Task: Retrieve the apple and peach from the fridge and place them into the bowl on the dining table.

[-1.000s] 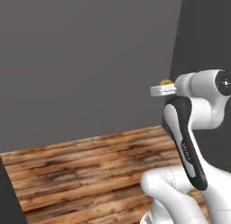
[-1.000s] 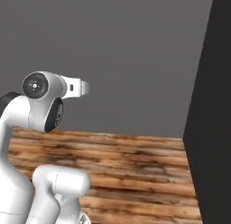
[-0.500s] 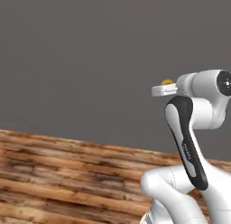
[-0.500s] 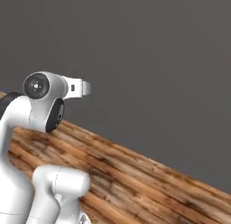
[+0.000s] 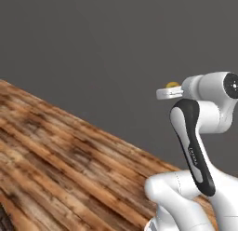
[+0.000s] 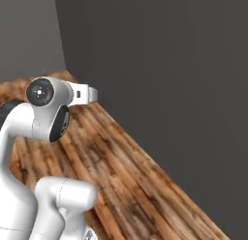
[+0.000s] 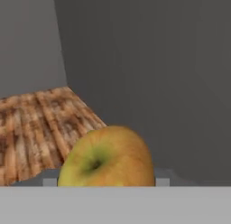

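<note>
Wood floor [image 6: 135,186], grey walls [image 5: 102,53]; end effector [image 7: 106,184] clamped on apple [image 7: 106,157]. Advice: hold grip firm, drive smoothly toward bowl.

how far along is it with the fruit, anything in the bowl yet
One fruit looks already fetched: the hand view shows a yellow-orange apple held right at the gripper, so it seems out of the fridge. In hand now is carrying it; the base views show just wood floor and grey wall. Left: dropping it in the bowl, then the peach. Whether the bowl holds anything can't be told.
</note>
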Motion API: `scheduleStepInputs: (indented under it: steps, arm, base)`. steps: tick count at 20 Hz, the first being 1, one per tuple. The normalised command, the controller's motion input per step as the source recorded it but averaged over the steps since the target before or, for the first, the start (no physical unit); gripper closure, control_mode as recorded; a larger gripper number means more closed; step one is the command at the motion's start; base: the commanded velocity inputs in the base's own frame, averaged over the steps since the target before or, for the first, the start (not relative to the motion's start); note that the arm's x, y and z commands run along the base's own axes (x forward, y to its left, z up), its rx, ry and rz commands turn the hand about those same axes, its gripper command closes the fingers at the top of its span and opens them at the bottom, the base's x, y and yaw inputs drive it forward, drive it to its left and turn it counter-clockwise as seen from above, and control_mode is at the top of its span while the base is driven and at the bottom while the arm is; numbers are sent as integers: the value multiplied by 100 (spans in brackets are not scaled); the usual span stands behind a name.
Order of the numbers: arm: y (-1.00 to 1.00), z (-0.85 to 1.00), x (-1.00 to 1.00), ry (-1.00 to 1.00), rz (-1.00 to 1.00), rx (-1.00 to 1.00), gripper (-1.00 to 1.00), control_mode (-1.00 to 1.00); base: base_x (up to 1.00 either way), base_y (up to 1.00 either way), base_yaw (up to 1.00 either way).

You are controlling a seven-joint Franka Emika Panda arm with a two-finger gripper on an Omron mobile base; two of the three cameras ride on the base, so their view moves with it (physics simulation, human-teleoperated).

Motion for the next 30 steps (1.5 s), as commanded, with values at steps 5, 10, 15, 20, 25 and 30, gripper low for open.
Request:
scheduleStepInputs:
  steps: [5,10,15,20,25,30]
  arm:
    - [0,0,0,0,0,0,100,100]
    - [0,0,0,0,0,0,100,100]
    - [0,0,0,0,0,0,100,100]
    - [0,0,0,0,0,0,100,100]
    - [0,0,0,0,0,0,100,100]
    - [0,0,0,0,0,0,100,100]
  base:
    - [71,0,70]
    - [71,1,69]
    - [75,4,68]
    - [80,6,65]
    - [86,9,62]
    - [82,15,59]
